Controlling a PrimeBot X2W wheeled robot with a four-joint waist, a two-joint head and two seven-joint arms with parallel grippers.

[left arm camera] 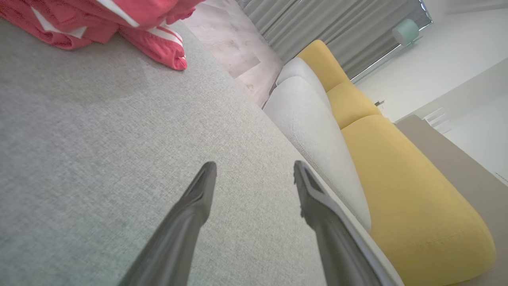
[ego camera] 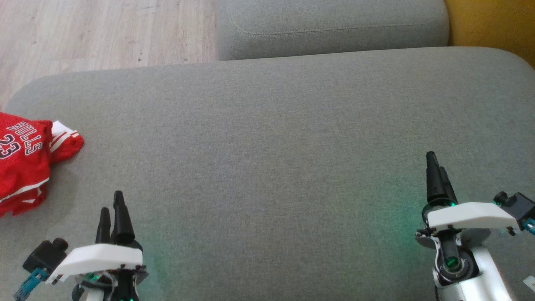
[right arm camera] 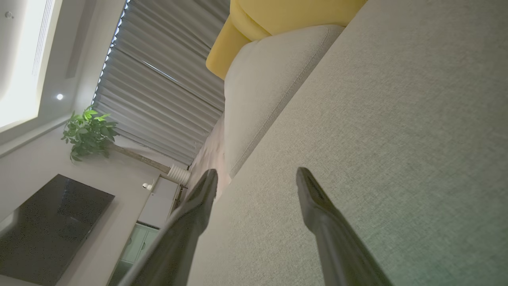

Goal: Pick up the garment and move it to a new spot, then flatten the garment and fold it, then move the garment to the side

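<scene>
A red basketball jersey (ego camera: 25, 161) with white trim and dark lettering lies folded in a thick bundle at the far left edge of the grey sofa seat (ego camera: 267, 167). In the left wrist view the jersey (left arm camera: 119, 24) fills the top left corner. My left gripper (ego camera: 112, 207) hovers low over the seat, right of and nearer than the jersey, apart from it; its fingers (left arm camera: 200, 194) stand open with nothing between them. My right gripper (ego camera: 434, 161) is far off at the right side of the seat, its fingers (right arm camera: 309, 198) open and empty.
A grey cushion (ego camera: 330, 27) lies beyond the seat's far edge, with a yellow cushion (ego camera: 493, 21) at the top right. Wooden floor (ego camera: 96, 31) shows at the top left. The seat's rounded left corner sits just behind the jersey.
</scene>
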